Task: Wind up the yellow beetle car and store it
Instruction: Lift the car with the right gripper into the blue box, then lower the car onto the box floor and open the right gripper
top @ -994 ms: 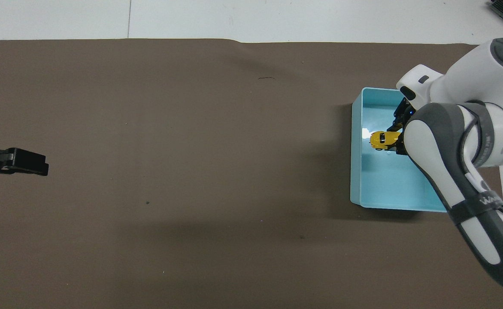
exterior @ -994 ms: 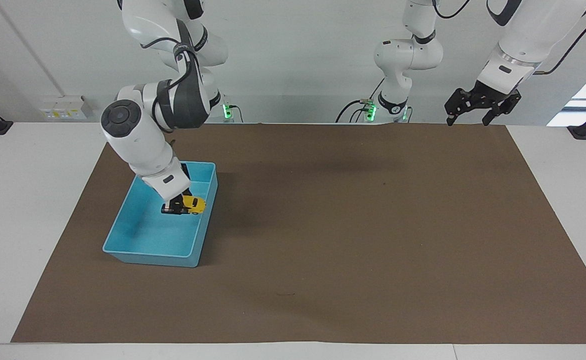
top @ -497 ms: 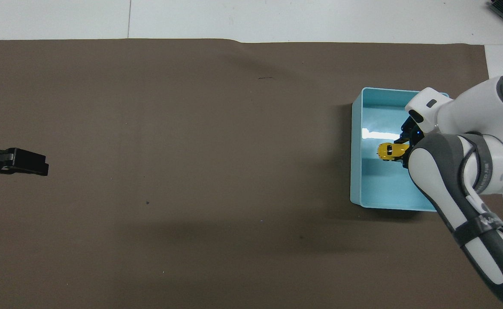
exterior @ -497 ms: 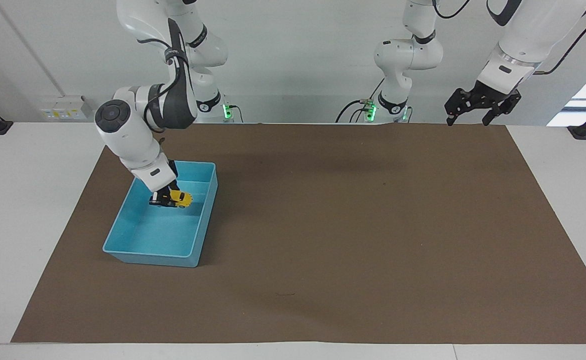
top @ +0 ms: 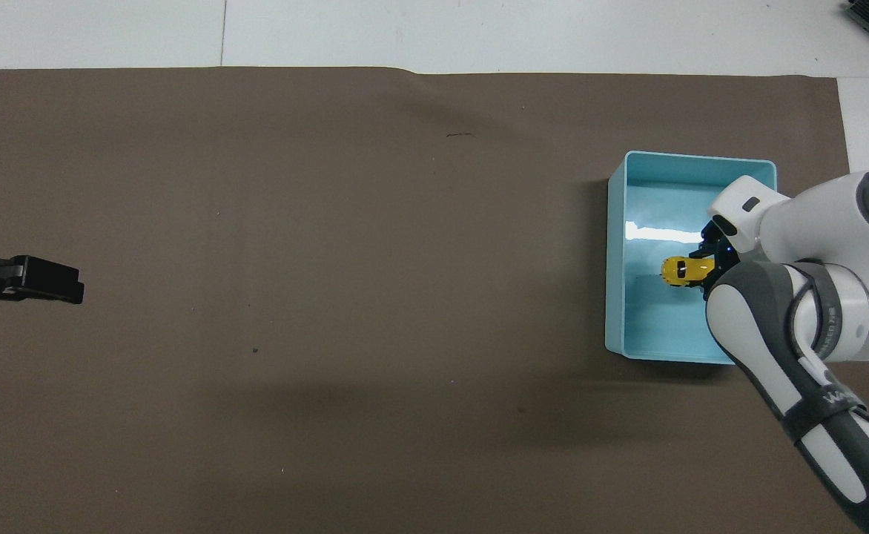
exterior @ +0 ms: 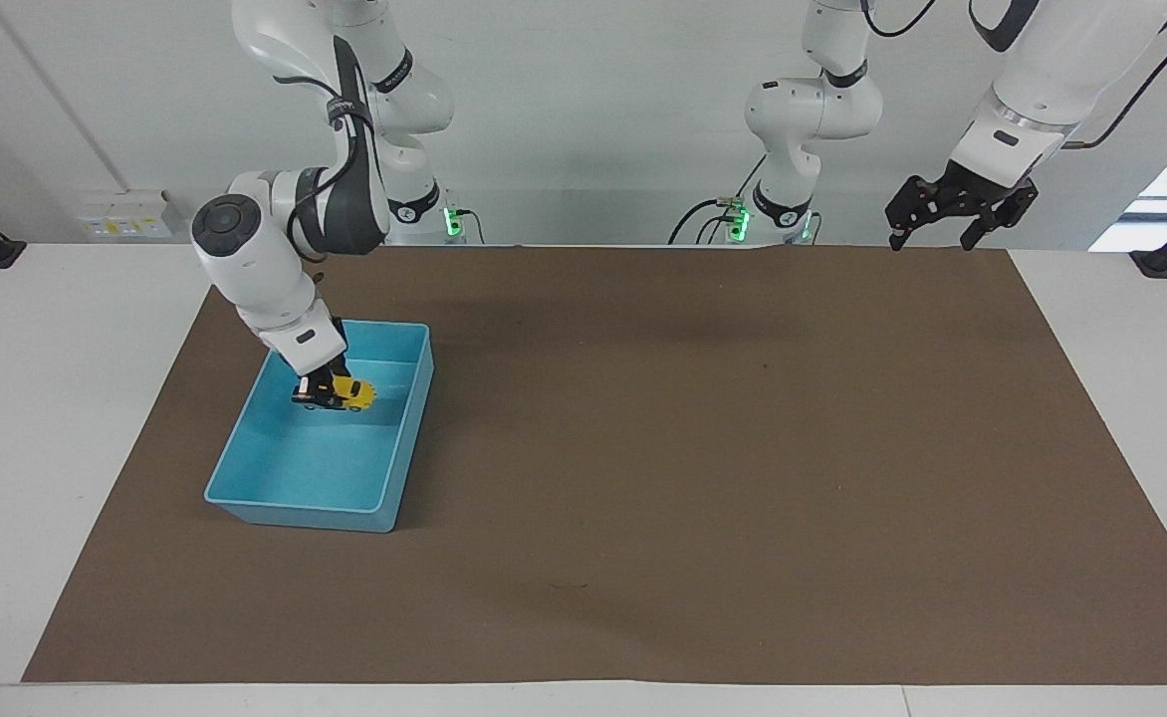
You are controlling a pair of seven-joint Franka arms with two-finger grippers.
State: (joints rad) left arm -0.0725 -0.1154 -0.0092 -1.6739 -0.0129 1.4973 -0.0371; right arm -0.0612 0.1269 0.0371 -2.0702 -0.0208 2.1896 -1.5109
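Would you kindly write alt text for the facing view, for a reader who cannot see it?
The right gripper holds the yellow beetle car inside the blue bin, which sits on a brown mat at the right arm's end of the table. The left gripper waits open, raised over the mat's edge at the left arm's end.

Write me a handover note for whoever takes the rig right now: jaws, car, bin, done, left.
Right gripper: jaws shut on the yellow beetle car, held inside the blue bin; whether it touches the bin floor I cannot tell.
Left gripper: jaws open, empty, waiting over the mat's edge at the left arm's end.
Done: car brought into the bin.
Left: release the car, withdraw the right arm.
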